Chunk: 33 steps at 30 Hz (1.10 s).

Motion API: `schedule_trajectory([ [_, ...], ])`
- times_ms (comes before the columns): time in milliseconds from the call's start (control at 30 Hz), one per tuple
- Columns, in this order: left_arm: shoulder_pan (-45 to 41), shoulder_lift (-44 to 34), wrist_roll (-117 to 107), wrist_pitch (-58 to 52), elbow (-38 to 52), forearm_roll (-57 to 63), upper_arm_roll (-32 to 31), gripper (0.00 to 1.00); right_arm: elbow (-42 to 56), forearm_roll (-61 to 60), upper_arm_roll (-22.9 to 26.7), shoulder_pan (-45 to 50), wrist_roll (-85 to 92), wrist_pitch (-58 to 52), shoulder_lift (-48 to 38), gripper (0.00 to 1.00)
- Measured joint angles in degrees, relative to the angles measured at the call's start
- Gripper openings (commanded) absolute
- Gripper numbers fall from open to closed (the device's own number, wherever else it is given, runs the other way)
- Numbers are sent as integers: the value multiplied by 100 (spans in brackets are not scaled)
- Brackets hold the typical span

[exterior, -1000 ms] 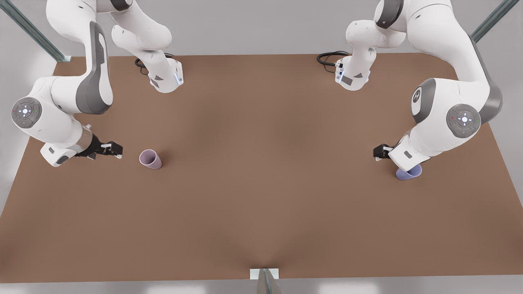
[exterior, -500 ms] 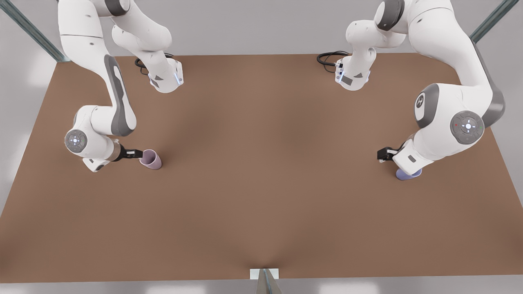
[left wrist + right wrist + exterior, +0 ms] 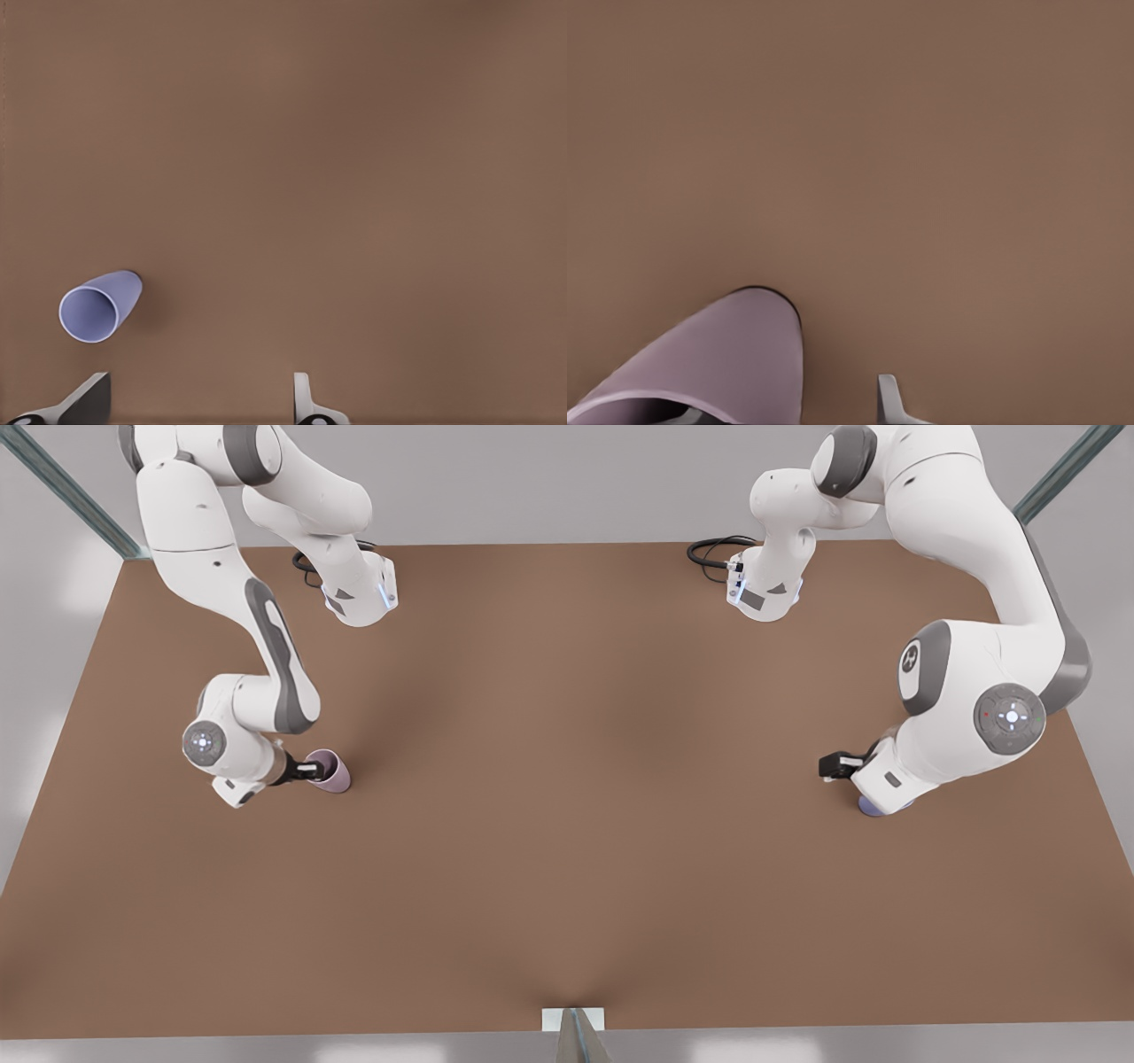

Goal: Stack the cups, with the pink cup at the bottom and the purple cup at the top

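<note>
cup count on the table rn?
2. The pink cup stands toward the front view's left, with the right gripper at its rim. The purple cup, toward the front view's right, is mostly hidden under the left arm, beside the left gripper.

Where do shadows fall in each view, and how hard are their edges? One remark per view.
Front view: soft shadow beside the pink cup, where the right gripper sits; broad dim patch on the table. Left wrist view: faint, blurred shadow beside the purple cup, near the open left gripper. Right wrist view: thin dark line edging the pink cup's base; no glare.
</note>
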<state>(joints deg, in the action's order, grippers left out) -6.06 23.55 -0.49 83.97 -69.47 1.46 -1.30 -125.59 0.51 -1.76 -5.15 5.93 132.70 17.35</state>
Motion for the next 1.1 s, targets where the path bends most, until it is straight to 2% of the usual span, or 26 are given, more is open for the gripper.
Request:
schedule_trajectory([
  [100, 0, 11, -3, -2, 0, -1, 12, 100, 29, -41, -2, 19, 91, 69, 48, 28],
  [133, 0, 12, -4, -4, 0, -2, 14, 100, 38, -65, -6, 23, 132, 79, 47, 21],
  [467, 8, 20, 14, -5, -4, -6, 187, 100, 374, -74, -162, 111, 303, -174, -396, 21],
  [600, 73, 181, 72, 37, -15, -32, 397, 100, 1310, -326, -260, 1364, 128, -558, -258, 21],
  [667, 197, 285, 160, 79, -26, -51, 517, 100, 2205, -477, -264, 2187, -111, -769, 202, 21],
  [733, 486, 372, 311, 195, -242, -64, 568, 100, 3643, -569, -264, 3143, -487, -966, 1201, 21],
  [867, 720, 359, 738, 737, -1140, -80, 902, 100, 6458, -639, -227, 3929, -1330, -1237, 3193, 21],
  [933, 758, 303, 983, 1158, -1692, -84, 1083, 100, 7106, -644, -43, 4223, -1730, -1317, 3814, 21],
  [1000, 842, 332, 1229, 1520, -1957, -89, 1181, 100, 7397, -646, 191, 4553, -2114, -1362, 4263, 21],
  [1100, 1051, 417, 1591, 2079, -2398, -98, 1214, 100, 7610, -653, 267, 4763, -2643, -1392, 4607, 21],
])
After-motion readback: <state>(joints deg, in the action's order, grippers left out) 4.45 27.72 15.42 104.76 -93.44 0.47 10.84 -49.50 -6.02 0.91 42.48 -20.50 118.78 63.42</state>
